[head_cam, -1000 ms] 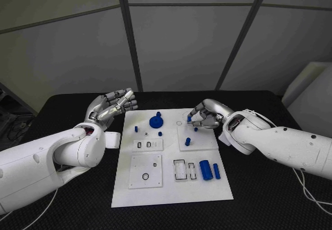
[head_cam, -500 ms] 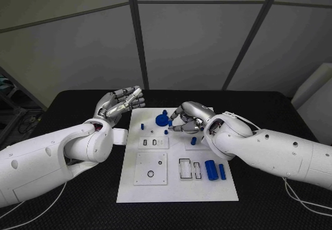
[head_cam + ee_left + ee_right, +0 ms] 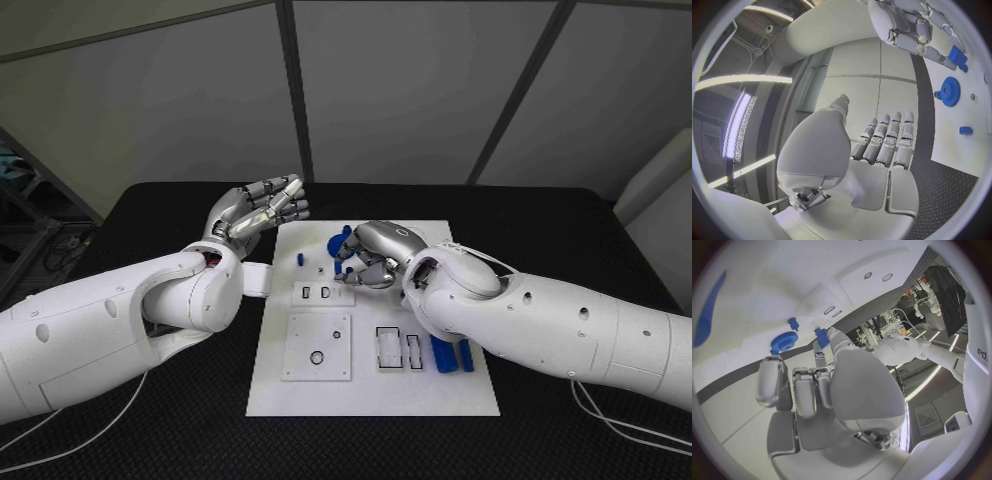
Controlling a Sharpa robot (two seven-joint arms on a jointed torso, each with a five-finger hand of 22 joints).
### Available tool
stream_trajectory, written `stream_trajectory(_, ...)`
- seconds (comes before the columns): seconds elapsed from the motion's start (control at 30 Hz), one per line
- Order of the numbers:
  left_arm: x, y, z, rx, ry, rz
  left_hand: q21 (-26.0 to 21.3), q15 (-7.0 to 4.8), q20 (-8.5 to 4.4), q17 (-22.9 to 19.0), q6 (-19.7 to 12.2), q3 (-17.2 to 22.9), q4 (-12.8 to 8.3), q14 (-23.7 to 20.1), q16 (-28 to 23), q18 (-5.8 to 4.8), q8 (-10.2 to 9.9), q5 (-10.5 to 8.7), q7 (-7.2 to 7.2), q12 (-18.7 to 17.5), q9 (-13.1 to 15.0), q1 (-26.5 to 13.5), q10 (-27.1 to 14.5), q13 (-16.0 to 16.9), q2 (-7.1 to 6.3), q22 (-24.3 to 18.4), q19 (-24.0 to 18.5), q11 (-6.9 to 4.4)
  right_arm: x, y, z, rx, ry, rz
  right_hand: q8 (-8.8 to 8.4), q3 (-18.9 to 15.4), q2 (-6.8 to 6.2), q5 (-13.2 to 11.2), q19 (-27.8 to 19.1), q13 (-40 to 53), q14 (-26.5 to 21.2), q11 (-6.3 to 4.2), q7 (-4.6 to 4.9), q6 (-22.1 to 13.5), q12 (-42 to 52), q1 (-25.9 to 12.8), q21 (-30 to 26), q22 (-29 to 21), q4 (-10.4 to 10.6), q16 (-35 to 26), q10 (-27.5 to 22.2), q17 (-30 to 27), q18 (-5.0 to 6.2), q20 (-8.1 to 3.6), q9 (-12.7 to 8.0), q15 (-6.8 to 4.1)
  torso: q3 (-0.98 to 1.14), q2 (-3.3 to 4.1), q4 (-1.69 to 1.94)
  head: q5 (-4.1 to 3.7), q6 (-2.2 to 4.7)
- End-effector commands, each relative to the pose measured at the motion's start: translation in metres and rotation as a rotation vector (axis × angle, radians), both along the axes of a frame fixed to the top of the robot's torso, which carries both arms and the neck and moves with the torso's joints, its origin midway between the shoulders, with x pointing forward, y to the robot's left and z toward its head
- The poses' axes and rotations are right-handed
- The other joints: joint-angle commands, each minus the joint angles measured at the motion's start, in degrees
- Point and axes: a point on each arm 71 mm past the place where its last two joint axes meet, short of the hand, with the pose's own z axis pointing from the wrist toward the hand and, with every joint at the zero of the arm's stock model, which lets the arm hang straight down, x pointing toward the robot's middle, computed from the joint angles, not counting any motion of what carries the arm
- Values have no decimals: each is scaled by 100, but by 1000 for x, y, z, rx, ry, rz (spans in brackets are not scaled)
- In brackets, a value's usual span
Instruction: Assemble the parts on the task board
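A: Check the right hand (image 3: 378, 252). What do you read?

B: It sits over the far half of the task board (image 3: 372, 390), and its fingers (image 3: 820, 342) pinch a small blue part (image 3: 821, 335) beside the blue gear (image 3: 949, 91).

A: And the left hand (image 3: 260, 212)?

B: You see it raised over the bench (image 3: 159, 215) just off the board's far left corner, fingers straight and close together, grasping nothing. Two blue cylinders (image 3: 451, 353) lie near the board's right edge.
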Motion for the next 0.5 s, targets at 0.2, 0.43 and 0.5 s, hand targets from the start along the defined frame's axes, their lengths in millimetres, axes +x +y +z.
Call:
stream_trajectory(0.2,0,-2,2,2,-11,-10,30,2,0,-2,-32,37,-11,9,-24,29,-30,-31,633,-15,-4,47,-17,0,-11,-6,-16,13,-5,6,-12,-80,-7,9,24,-34,-5,38,15,1298,596,-49,-44,62,31,-83,31,-1,0,29,454,1507,-34,-37,8,-52,6,0,-4,45,-36)
stream_trajectory(0.43,0,-2,2,1,-10,-11,29,3,0,-2,-38,44,-13,8,-27,29,-31,-34,635,-15,-5,51,-18,0,1,-9,-22,14,-7,11,-15,-96,4,20,24,-34,-6,41,16,1299,596,-49,-45,63,32,-85,31,0,1,29,454,1507,-34,-37,8,-52,2,-4,-3,62,-55)
stream_trajectory(0.5,0,-2,1,1,-10,-11,29,3,0,-2,-38,44,-13,8,-27,29,-31,-34,635,-15,-5,51,-18,0,1,-9,-22,14,-7,11,-16,-101,8,23,24,-35,-6,43,16,1300,596,-50,-45,64,32,-87,31,0,2,29,455,1507,-34,-38,8,-53,2,-2,-4,64,-64)
